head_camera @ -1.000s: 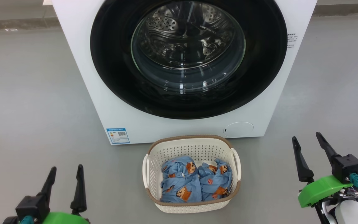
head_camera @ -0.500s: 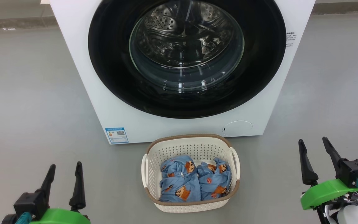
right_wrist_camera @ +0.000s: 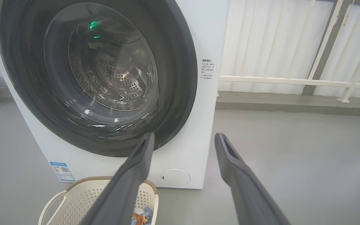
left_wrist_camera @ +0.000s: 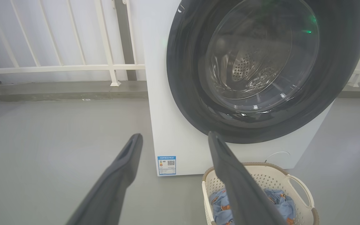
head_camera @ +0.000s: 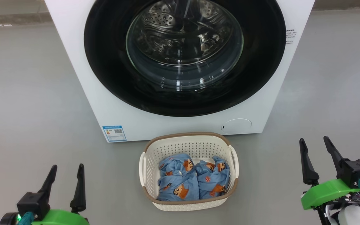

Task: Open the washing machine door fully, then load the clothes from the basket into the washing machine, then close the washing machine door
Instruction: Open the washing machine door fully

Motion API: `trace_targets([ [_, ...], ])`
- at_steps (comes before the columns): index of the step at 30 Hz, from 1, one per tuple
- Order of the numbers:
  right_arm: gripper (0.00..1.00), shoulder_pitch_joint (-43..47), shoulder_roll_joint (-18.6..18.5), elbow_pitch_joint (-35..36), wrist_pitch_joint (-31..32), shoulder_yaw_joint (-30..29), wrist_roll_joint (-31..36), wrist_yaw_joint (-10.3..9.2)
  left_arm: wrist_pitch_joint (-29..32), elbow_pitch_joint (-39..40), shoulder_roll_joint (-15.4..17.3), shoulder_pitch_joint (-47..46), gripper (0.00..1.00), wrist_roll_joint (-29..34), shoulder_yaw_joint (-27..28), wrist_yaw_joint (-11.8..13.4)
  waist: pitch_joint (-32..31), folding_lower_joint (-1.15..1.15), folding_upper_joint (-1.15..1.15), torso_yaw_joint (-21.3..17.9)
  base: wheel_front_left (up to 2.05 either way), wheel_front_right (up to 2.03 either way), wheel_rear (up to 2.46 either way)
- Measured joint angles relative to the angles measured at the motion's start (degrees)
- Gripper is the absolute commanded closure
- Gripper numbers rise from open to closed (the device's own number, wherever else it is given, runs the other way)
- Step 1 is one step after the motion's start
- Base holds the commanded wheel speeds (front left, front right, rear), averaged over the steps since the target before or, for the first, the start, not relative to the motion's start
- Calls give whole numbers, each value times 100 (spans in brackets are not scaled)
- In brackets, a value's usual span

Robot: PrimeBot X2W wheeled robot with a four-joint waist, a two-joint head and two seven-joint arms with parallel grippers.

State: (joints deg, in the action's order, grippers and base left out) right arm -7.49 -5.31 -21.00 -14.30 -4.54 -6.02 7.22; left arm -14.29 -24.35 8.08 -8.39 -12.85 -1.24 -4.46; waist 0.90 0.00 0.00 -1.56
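The white washing machine stands straight ahead with its washing machine door flat against the front, black rim around clear glass. The steel drum shows through the glass. On the floor just before it sits the cream basket, holding two bundles of light-blue clothes. My left gripper is open at the lower left, well left of the basket. At the lower right my right gripper hangs open too, nothing between its fingers. The left wrist view shows the door and basket; the right wrist view shows the door and basket.
Grey floor spreads on both sides of the machine. A white railing on a low kerb runs behind it, also visible as a railing on the right side. A blue label sticker and a round flap sit low on the machine's front.
The head camera has drifted a little, shifting the machine and basket left and up in the picture. The right gripper sits slightly lower than a second ago. Both grippers stay open.
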Motion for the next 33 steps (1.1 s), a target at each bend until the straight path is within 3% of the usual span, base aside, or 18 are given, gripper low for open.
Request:
trace_targets([
  [33,0,-23,3,65,0,-81,0,0,0,5,40,-134,0,-166,-18,148,132,0,0,-54,106,106,-212],
])
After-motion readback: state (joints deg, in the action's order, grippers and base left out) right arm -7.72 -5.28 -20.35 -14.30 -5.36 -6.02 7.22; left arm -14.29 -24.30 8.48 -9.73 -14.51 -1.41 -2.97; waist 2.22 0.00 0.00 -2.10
